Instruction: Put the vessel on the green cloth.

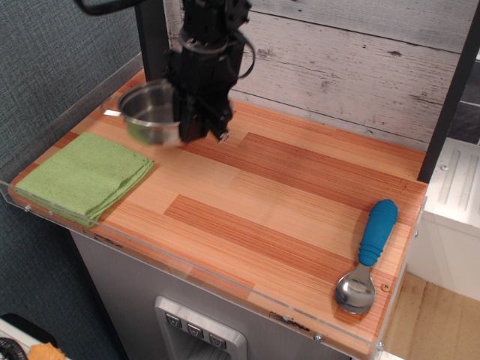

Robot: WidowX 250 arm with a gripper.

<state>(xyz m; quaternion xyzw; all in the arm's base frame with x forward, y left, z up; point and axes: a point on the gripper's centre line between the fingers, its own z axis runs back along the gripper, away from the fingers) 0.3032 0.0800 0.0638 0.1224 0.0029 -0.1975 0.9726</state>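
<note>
The vessel point(150, 112) is a small shiny steel pot with thin wire handles. It hangs tilted above the table at the back left. My black gripper point(201, 129) is shut on its right rim and holds it up. The green cloth point(84, 176) lies folded flat at the left front corner of the table, below and to the left of the pot. The pot's right side is hidden behind the gripper.
A blue-handled metal spoon point(367, 255) lies at the right front corner. A clear plastic rim point(187, 266) runs along the table's front and left edges. A black post point(154, 37) stands at the back left, against a white plank wall.
</note>
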